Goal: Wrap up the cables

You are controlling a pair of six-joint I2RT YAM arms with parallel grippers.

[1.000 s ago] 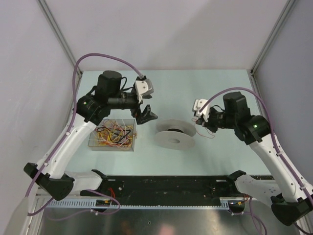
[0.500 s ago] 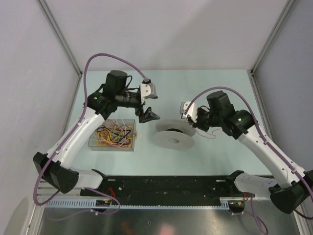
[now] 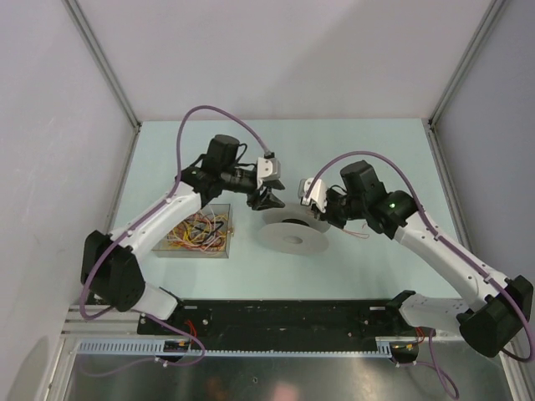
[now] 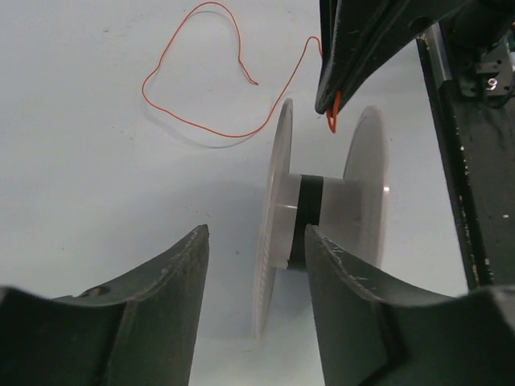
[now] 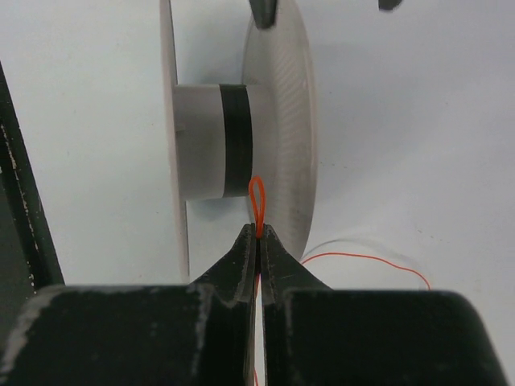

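**Limits of view**
- In the top view the near flange of the spool hides part of the far flange and of the hub.
- The right gripper tips are too small to resolve there. In the left wrist view the frame's top edge cuts off this gripper.
- The orange cable disappears between the clenched fingers below the pinch point, so its run inside the grip is hidden.
- The left gripper does not touch the spool.

**Grippers**
- Right: jaws clamped flat together, pinching a small teardrop loop of the orange cable. The loop stands just beside the hub, between the two flanges.
- Left: jaws parted and holding nothing. The spool's far-left rim shows through the gap.

**Task items**
- The rest of the orange cable lies in a loose, open curl on the bench, to the right of the spool.
- The remaining cables form a tangle of yellow, orange, red and white strands. Single strands cannot be separated. They sit in a clear rectangular box near the bench's left edge.

**Materials and shapes**
- Spool: two thin, round, translucent white flanges with a fine ridged face. A short white hub carries a black band. It stands upright on its rims near the bench centre, closer to the near edge.
- Cable: string-thin and limp.
- Gripper fingers: matte black, wedge-shaped.
- Bench: smooth, pale blue-green.
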